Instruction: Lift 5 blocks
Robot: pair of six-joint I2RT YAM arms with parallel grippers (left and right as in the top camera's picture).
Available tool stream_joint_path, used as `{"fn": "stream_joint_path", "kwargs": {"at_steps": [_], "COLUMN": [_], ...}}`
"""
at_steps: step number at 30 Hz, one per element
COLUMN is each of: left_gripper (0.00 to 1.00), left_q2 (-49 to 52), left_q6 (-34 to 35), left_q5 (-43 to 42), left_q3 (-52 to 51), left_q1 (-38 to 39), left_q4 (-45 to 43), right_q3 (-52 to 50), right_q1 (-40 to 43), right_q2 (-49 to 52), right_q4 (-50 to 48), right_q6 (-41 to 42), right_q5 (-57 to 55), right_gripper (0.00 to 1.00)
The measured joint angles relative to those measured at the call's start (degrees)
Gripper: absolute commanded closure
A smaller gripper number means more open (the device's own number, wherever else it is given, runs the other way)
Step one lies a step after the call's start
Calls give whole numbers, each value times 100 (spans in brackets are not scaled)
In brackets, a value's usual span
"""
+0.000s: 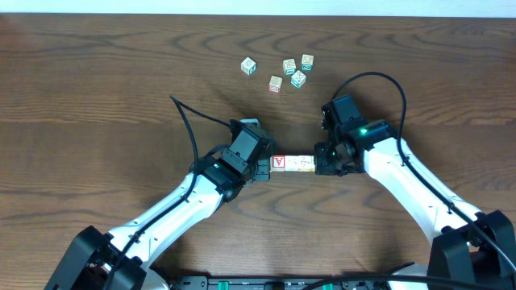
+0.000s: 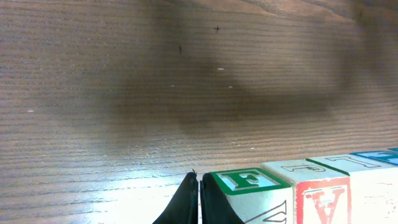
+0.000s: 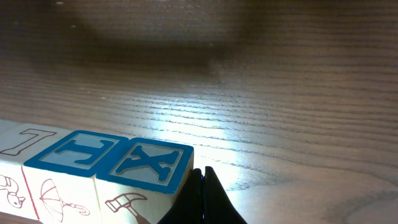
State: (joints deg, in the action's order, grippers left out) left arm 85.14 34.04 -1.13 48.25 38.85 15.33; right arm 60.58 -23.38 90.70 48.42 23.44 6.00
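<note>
The blocks form a short straight row (image 1: 292, 163) at the middle of the table, with a red A face at the row's left end. My left gripper (image 1: 268, 167) is shut and presses its fingers' outer side against that end; in the left wrist view the gripper (image 2: 199, 186) touches a green F block (image 2: 249, 180) beside the red A face (image 2: 323, 200). My right gripper (image 1: 317, 163) is shut too and presses the other end, against a blue X block (image 3: 152, 163) next to my right gripper (image 3: 204, 180). The row is held up clear of the table.
Several loose cubes (image 1: 289, 72) with teal and pinkish prints lie scattered at the back of the wooden table (image 1: 97, 97). A black cable (image 1: 187, 121) loops over the left arm and another (image 1: 379, 80) over the right arm.
</note>
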Motion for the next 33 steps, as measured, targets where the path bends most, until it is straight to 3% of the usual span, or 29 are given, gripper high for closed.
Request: {"fn": "stream_joint_path", "kwargs": {"at_steps": [33], "left_gripper": [92], "left_q2": [-463], "left_q6": [0], "left_q5": [70], "left_q3": [0], "left_q1": [0], "left_q4": [24], "right_q3": [227], "right_q1": [0], "right_q2": [-378], "right_q4": [280], "right_q6": [-44], "right_q5": [-26], "right_gripper": [99]}}
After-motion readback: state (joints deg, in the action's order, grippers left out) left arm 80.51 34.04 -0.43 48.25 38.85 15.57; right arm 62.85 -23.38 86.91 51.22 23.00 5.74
